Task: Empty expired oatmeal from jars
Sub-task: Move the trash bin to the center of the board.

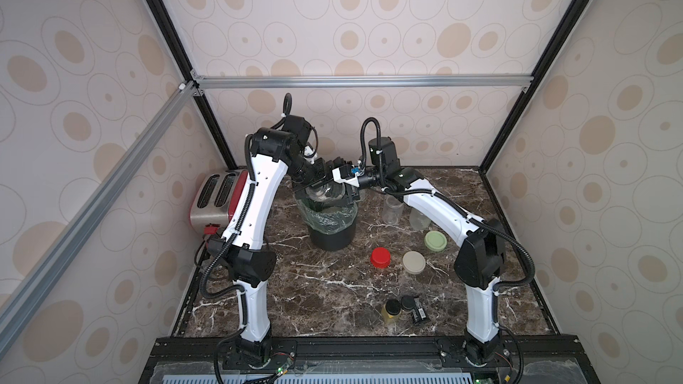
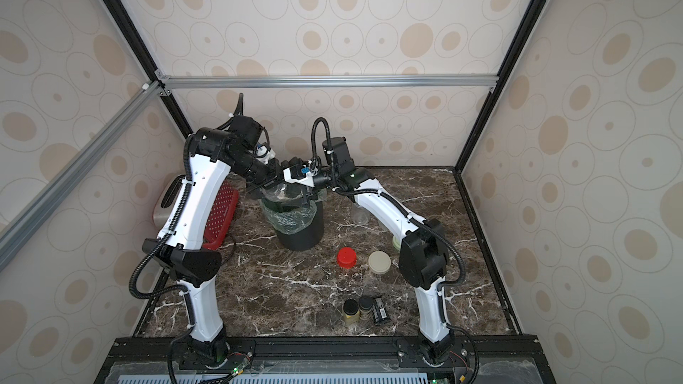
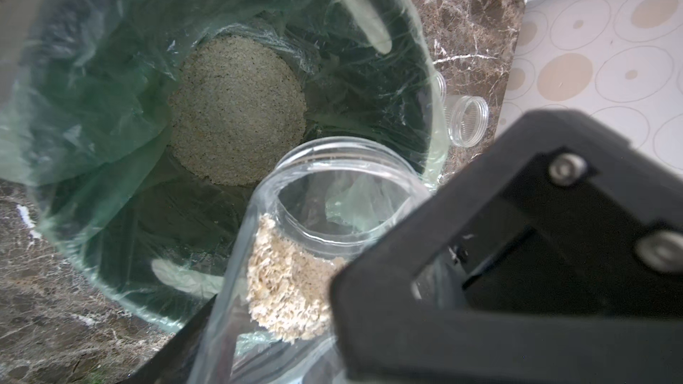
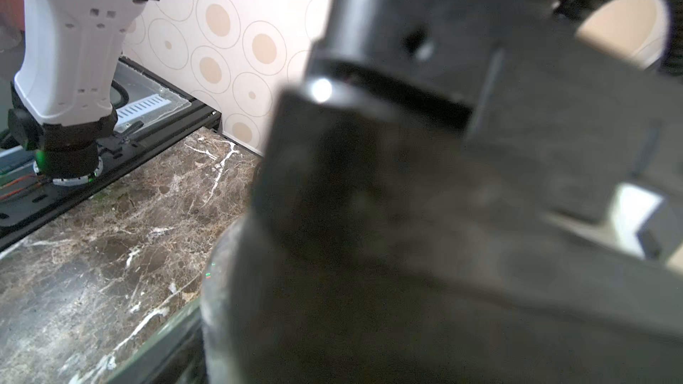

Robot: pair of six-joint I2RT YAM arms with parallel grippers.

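My left claw (image 1: 320,182) clamps the tipped jar (image 3: 295,238), oatmeal (image 3: 292,289) lodged inside, bin (image 1: 332,238) beneath at six o'clock; right claw's (image 1: 349,193) state unclear.

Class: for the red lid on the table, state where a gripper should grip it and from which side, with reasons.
Probably the round side wall of the red lid, pinched across its width from straight above. It lies flat on the table, so only the rim offers opposing faces, and the beige lid beside it stands apart, leaving finger room.
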